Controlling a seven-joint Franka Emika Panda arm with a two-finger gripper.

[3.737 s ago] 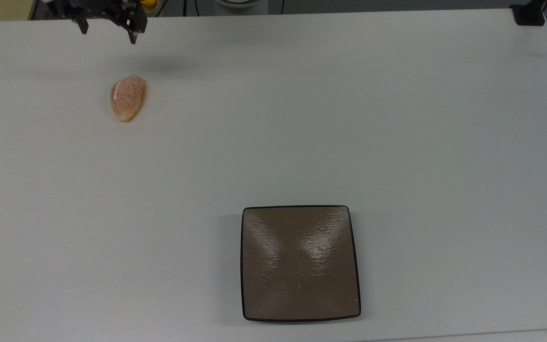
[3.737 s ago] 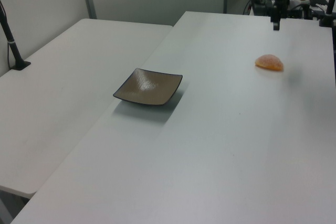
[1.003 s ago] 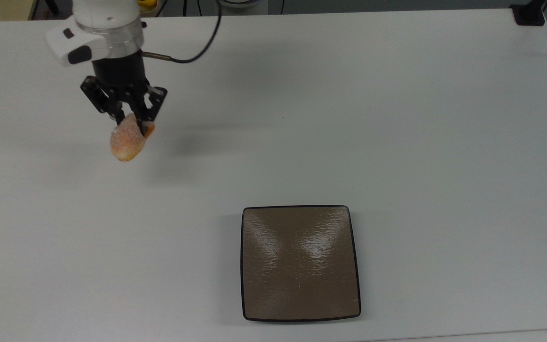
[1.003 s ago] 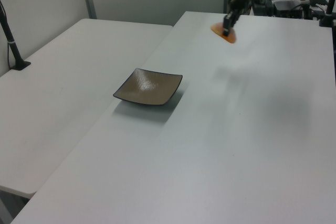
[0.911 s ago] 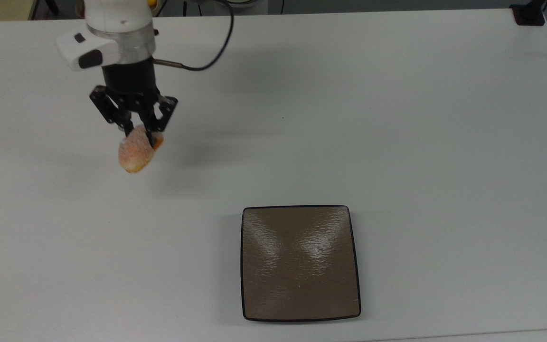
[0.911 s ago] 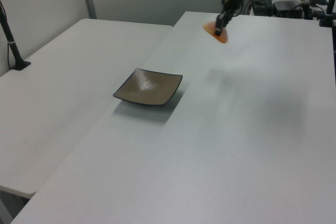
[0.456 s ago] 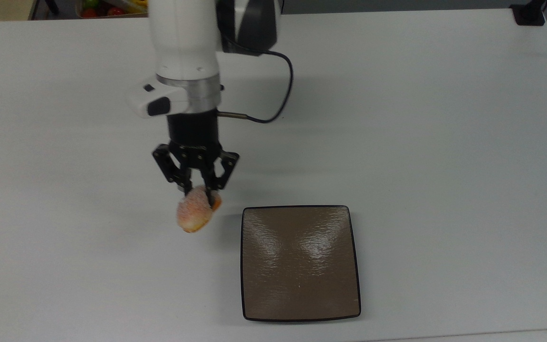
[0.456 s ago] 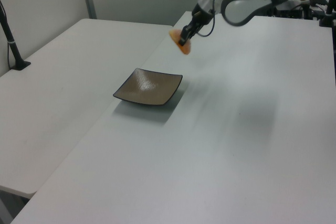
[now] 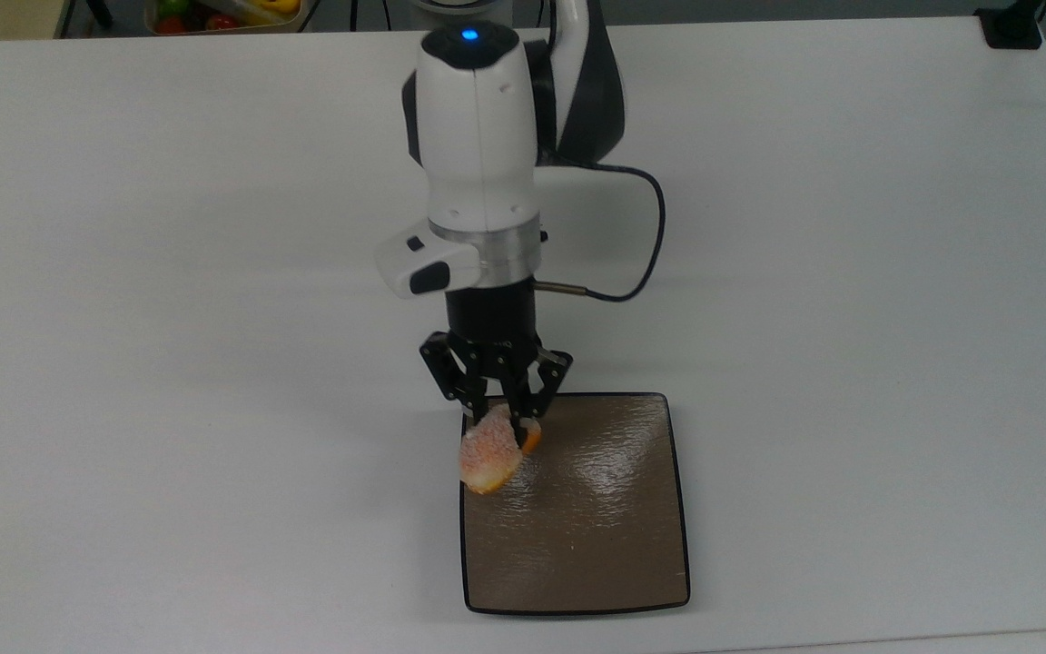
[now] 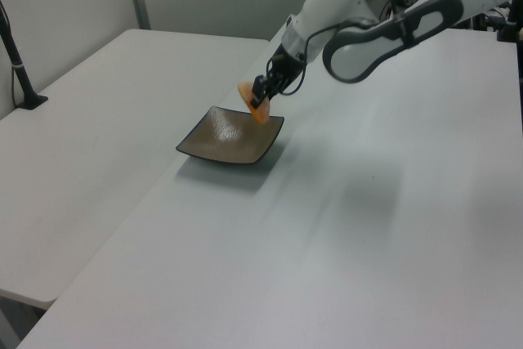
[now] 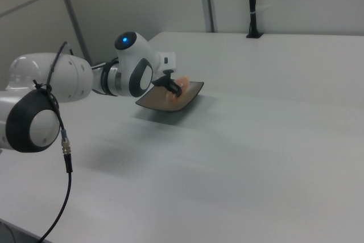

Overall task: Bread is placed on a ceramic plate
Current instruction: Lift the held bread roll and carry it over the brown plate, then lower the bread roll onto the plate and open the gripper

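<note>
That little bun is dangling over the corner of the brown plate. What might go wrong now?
The bread is gripped across its middle, but it might still slip out early. It sits over the ceramic plate near the rim at the top view's left, so if released here it may land on that edge and roll onto the table.
</note>
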